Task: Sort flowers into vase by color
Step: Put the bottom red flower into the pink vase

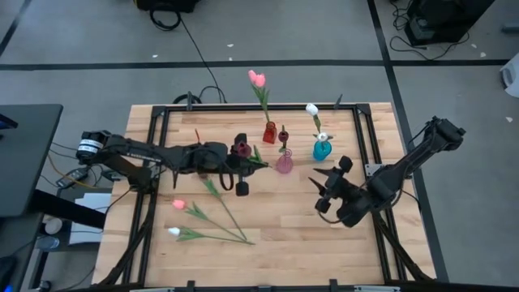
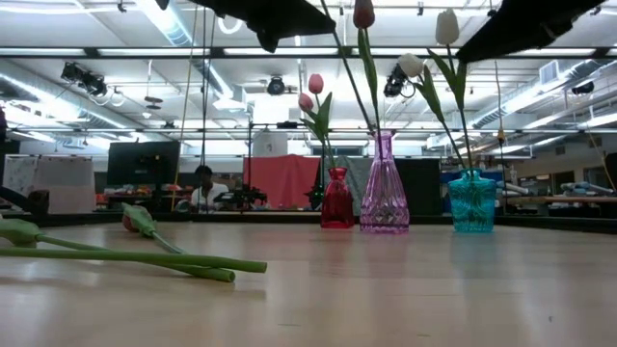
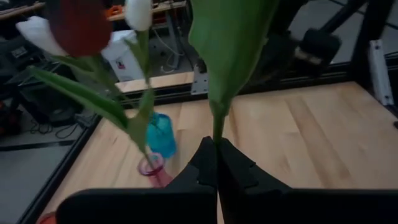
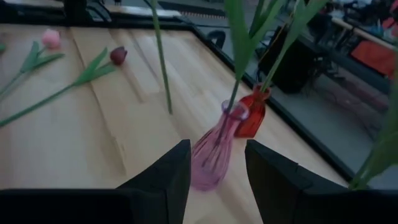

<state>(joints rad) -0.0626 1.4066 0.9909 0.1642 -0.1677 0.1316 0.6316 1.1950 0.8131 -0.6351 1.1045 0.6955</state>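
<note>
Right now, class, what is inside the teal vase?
The teal vase holds two white tulips; their green stems run down through its neck. The patterned glass hides the stem ends, so whether they touch the bottom cannot be seen.

No legible txt or labels.

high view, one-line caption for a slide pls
Left pincer shut on a maroon tulip beside the pink vase; right pincer open nearby.
</note>
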